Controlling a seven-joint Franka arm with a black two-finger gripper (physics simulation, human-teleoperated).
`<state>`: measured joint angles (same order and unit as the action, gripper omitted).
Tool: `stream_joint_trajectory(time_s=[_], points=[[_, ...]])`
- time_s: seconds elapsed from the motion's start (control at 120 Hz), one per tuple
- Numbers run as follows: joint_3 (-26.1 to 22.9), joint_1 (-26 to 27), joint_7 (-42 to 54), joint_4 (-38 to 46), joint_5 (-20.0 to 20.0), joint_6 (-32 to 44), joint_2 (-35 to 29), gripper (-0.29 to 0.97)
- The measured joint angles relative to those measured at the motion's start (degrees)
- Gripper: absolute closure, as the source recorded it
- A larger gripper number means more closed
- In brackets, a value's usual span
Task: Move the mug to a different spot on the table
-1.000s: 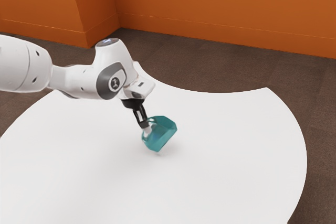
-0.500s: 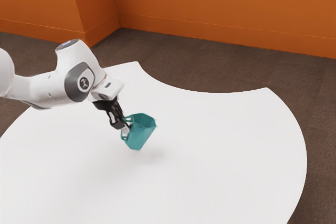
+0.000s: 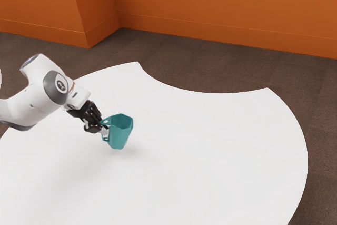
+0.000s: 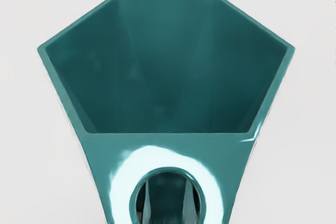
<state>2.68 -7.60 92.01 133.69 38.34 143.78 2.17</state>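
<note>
the gripper (image 3: 100,124) is clenched on the handle (image 4: 167,171) of the teal mug (image 3: 120,131) (rigid, glossy, likely light); gripped off-centre there, it may tilt or slip.

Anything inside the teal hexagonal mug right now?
No: the wrist view looks straight into the teal hexagonal mug, and its inner walls and bottom are bare.

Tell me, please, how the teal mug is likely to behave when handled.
The mug likely tips easily: it tapers to a narrow base. Its glossy handle may slip in a grasp. Flat facets should keep it from rolling.
</note>
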Motion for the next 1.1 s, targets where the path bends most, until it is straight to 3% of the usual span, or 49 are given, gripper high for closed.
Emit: stream_joint_trajectory(time_s=[0.283, 0.533, 0.933, 1.1], points=[[0.0, 4.1, 15.6, 0.0, 8.4, 0.7, 2.0, 0.66], [0.0, 0.9, 25.8, 0.0, 10.6, 0.3, 2.9, 0.66], [2.5, -1.9, 36.8, -0.2, 16.5, -7.1, 4.5, 0.66], [2.5, -2.1, 39.9, -0.3, 17.1, -8.2, 5.0, 0.60]])
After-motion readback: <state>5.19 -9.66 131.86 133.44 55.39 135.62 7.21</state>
